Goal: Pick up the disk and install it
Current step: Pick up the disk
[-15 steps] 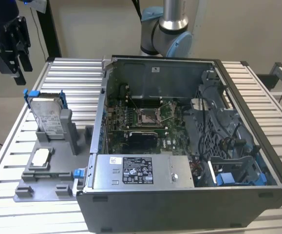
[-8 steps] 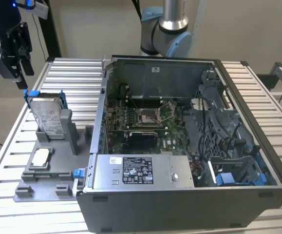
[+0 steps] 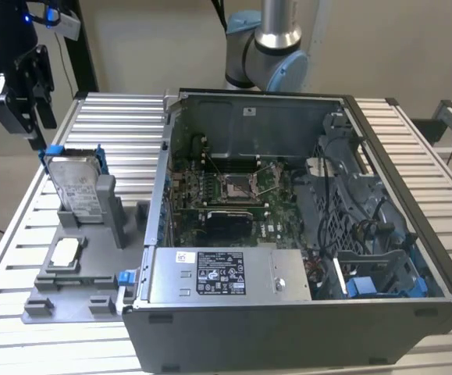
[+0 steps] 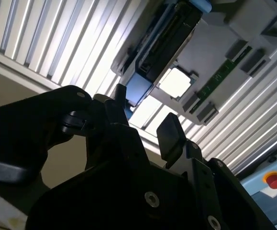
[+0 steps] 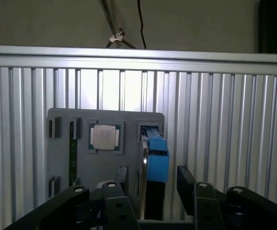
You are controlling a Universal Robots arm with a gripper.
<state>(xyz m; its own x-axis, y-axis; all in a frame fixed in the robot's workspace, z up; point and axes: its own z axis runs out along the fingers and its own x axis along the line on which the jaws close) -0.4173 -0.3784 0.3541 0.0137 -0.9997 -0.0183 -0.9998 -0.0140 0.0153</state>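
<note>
Fingers (image 5: 186, 182) are spread wide with nothing in them, so no grip yet. In the exterior view they hang at roughly 10 o'clock from the disk (image 3: 74, 181), very close to it but not touching. The disk itself stands on edge in a slot of the grey holder (image 3: 108, 207) on the tabletop (image 3: 124, 117), off at 9 o'clock from the open computer case (image 3: 288, 336). The small silver chip (image 3: 65, 251) lies flat in a pocket at about 6 o'clock from the disk. In the first wrist view the disk's blue frame edge sits pretty much in line with the gap between the fingers, just farther off. What worries me is that it's a thin thing balanced on its edge. If the fingers come in off-centre or a bit twisted, one pad lands first and shoves the disk sideways against the slot, and then I'd guess it jams or tips instead of lifting clean. The bare metal faces look slick too, so a shallow pinch could let it slide. And catching only the blue plastic frame might flex it.
</note>
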